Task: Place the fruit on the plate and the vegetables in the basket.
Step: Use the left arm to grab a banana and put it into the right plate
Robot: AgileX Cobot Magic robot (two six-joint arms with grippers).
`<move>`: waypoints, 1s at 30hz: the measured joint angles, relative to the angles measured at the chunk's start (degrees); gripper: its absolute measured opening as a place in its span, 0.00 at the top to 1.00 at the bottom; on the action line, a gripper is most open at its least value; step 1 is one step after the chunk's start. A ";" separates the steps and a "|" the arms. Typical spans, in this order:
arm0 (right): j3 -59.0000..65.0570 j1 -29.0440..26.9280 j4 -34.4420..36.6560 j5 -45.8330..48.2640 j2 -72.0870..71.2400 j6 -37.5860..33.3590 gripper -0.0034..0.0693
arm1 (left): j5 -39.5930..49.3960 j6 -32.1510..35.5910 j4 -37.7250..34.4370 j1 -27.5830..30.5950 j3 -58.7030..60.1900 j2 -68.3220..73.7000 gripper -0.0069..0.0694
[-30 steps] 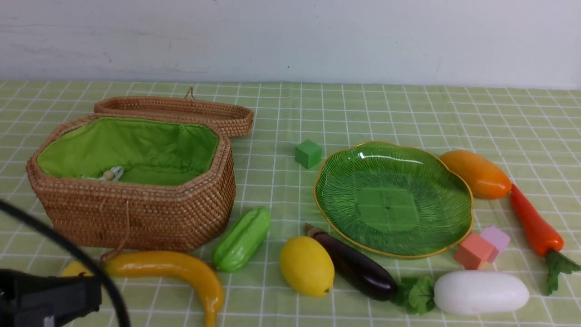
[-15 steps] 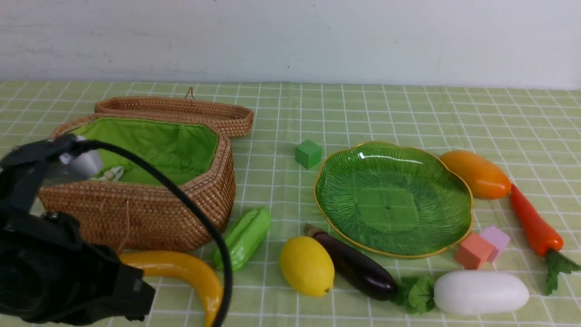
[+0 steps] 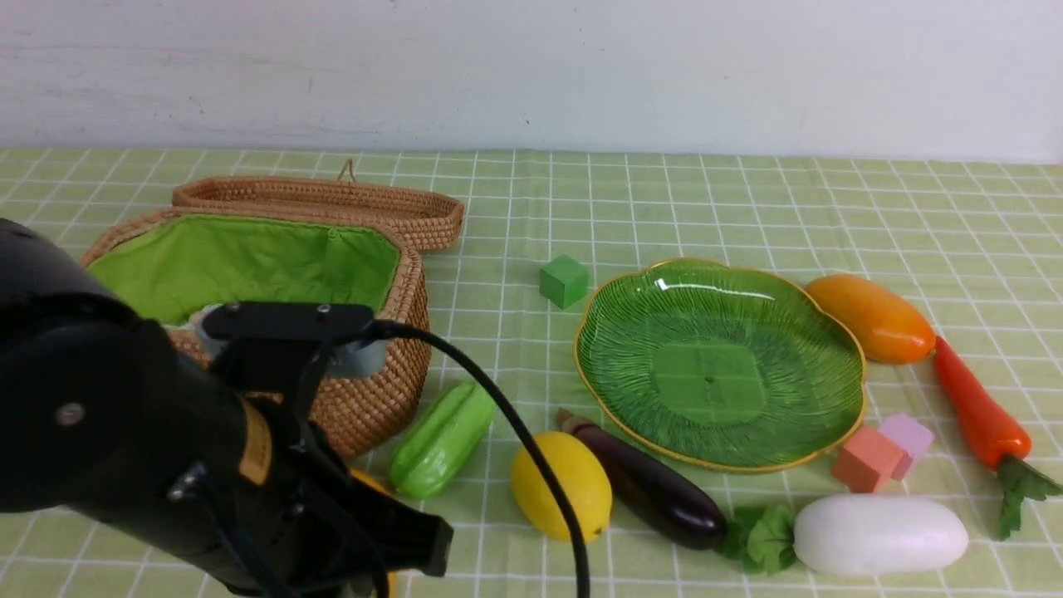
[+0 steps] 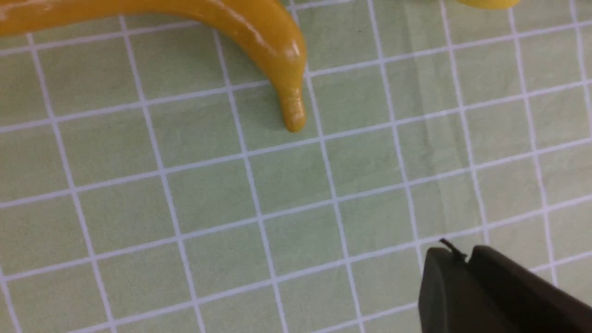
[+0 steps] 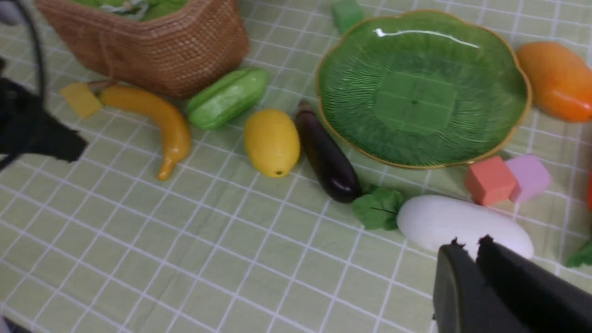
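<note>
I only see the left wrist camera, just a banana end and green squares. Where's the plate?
Observer: The plate lies to the robot's right of the banana, beyond the lemon.
Operator: Is any fruit on it?
Observer: No, nothing lies on it.
Operator: Any veggies in the basket?
Observer: None that I can see; the gourd lies just outside the basket.
</note>
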 joint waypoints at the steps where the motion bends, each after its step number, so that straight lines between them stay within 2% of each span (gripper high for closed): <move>1: 0.00 0.00 1.15 0.00 0.00 -1.35 0.86 | -0.27 -0.15 0.29 0.00 0.00 1.44 0.71; 6: 0.00 0.00 3.96 0.05 0.00 -4.86 0.85 | -4.14 -3.20 2.58 -0.07 0.00 8.68 0.38; 9: 0.00 0.00 4.07 0.55 0.00 -5.18 0.85 | -7.49 -7.86 6.41 -0.09 0.00 12.58 0.24; 12: 0.00 0.00 4.07 1.45 0.00 -5.30 0.85 | -10.27 -13.96 11.57 -0.14 0.00 15.79 0.18; 19: 0.00 0.00 4.07 2.86 0.00 -5.47 0.85 | -15.30 -24.01 21.85 -0.14 -0.06 24.01 0.16; 23: 0.00 0.00 4.07 2.90 0.00 -5.48 0.84 | -16.71 -25.39 23.40 -0.14 -0.06 27.13 0.18; 26: 0.00 0.00 4.07 2.98 0.00 -5.53 0.83 | -17.34 -25.79 23.65 -0.14 -0.19 28.29 0.24; 30: 0.00 0.00 4.21 3.10 0.00 -6.39 0.83 | -17.96 -25.92 23.71 -0.34 -0.60 28.86 0.42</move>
